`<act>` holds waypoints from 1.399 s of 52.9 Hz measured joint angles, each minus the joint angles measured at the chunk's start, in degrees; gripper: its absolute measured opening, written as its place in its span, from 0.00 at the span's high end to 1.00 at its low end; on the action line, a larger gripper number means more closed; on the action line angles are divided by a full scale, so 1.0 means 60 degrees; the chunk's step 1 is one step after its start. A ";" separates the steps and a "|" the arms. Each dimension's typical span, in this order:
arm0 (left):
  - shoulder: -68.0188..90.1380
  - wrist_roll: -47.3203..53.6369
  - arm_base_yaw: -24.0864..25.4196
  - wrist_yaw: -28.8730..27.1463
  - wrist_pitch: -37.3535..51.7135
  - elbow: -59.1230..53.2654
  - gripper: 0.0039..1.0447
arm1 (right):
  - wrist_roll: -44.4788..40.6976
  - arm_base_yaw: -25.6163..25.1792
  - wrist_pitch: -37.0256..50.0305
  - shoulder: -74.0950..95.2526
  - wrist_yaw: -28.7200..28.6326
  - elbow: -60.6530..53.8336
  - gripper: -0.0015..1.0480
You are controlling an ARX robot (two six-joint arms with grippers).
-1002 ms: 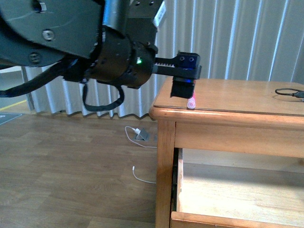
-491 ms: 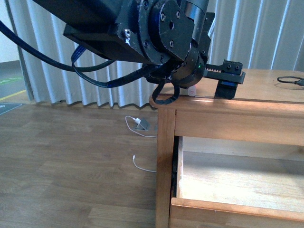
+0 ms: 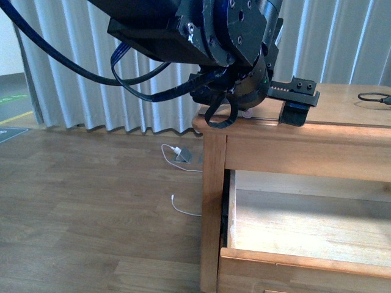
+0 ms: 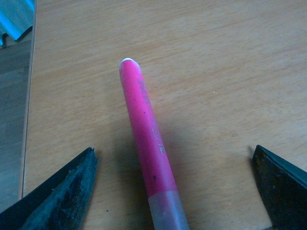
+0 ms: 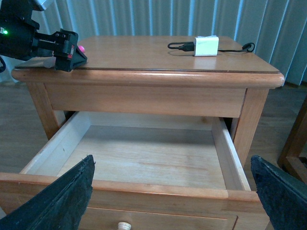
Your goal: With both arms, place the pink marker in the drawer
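The pink marker (image 4: pixel 146 143) lies flat on the dresser top (image 5: pixel 158 57), close to its left edge. It is not yet in the drawer (image 5: pixel 144 188), which stands pulled out below with its pale floor bare.

The left gripper (image 4: pixel 173 152) hangs right over the marker. Its two fingers are spread wide, one on each side of the barrel, and neither touches it; it grips nothing. The marker's long axis runs out from between the fingers, crossing the line on which they would close. The pale cap end is toward the wrist and the rounded pink tip points away. The barrel slants a little and sits slightly off centre in the gap, so we judge that one finger would meet it first and nudge it as the jaws close.

The right gripper (image 5: pixel 172 160) is low in front of the drawer, well apart from the marker, with its fingers also wide and empty. We judge that the pick falls to the left arm: lower, then close across the barrel.
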 joint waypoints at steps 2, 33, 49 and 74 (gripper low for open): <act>0.0011 -0.0033 0.0000 0.0011 -0.0084 0.0044 0.06 | 0.0000 0.0000 0.0000 0.0000 0.0000 0.0000 0.08; -0.0007 -0.0153 0.0040 0.0164 -0.0324 0.0029 0.61 | 0.0000 0.0000 0.0000 0.0000 0.0000 0.0000 0.08; -0.0259 0.0127 0.0168 0.0262 -0.0339 -0.0324 0.86 | 0.0000 0.0000 0.0000 0.0000 0.0000 0.0000 0.08; -0.1880 0.0441 0.0426 0.1464 0.1155 -0.2896 0.87 | 0.0000 0.0000 0.0000 0.0000 0.0000 0.0000 0.08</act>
